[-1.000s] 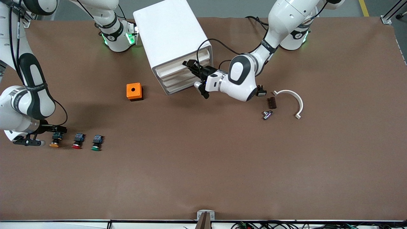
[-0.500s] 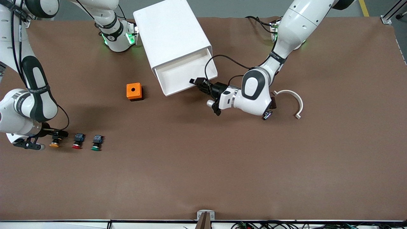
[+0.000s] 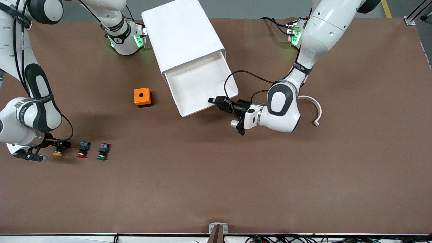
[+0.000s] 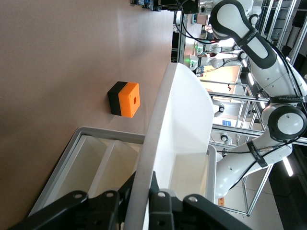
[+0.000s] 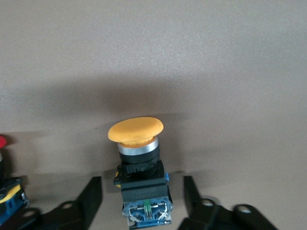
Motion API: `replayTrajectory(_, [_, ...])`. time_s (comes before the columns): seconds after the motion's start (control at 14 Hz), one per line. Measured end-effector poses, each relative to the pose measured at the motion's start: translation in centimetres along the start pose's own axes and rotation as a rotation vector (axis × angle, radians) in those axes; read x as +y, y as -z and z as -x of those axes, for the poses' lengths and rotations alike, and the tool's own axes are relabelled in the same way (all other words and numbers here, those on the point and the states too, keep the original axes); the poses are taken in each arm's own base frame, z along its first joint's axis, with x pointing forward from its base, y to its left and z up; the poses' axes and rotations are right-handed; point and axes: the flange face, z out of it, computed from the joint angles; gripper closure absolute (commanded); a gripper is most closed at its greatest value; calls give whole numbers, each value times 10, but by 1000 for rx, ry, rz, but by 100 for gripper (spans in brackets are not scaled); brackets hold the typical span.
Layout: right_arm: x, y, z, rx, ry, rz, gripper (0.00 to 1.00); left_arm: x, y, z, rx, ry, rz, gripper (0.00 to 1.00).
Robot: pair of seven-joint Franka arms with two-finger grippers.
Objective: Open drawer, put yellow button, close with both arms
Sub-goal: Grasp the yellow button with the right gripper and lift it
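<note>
The white cabinet [image 3: 180,37] stands toward the robots' bases. Its top drawer [image 3: 197,86] is pulled far out, and nothing shows in the tray. My left gripper [image 3: 214,100] is shut on the drawer's front wall near its middle; the left wrist view shows the black fingers [image 4: 110,203] clamped on the white wall [image 4: 160,120]. The yellow button [image 3: 58,153] lies on the table at the right arm's end. My right gripper [image 3: 61,145] is open around it. In the right wrist view the button [image 5: 139,158] lies between the spread fingers [image 5: 91,196], apart from both.
A red button [image 3: 81,151] and a green button [image 3: 102,152] lie in a row beside the yellow one. An orange box [image 3: 142,97] sits beside the drawer. A white curved piece [image 3: 313,100] lies by the left arm's wrist.
My left gripper has pulled the drawer out of the cabinet toward the front camera. My right gripper has shifted slightly around the yellow button, which has not moved.
</note>
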Motion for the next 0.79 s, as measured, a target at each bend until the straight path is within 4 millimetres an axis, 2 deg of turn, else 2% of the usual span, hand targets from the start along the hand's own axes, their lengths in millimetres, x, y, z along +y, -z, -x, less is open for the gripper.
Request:
replayTrajectory(0.07, [0,0,0,1,0,0,66,-1,1,-1,11,31,-11,0])
replayTrajectory(0.14, [0,1,-1,2,0,0,71,-2,1,-2,10,64,-31,0])
replayTrajectory(0.36, [0,2,-2,5,0,1,75,-1,10,-6,-16,174,-132,0])
replayTrajectory(0.57, [-3,11,-8,19,6,3,74,12,49,-20,1,288,-242,0])
replayTrajectory(0.64, [-4,20,-11,20,9,2,74,21,63,-24,0,312,-277,0])
replayTrajectory(0.79, [-8,55,-14,14,15,-4,72,50,84,-30,-2,338,-348,0])
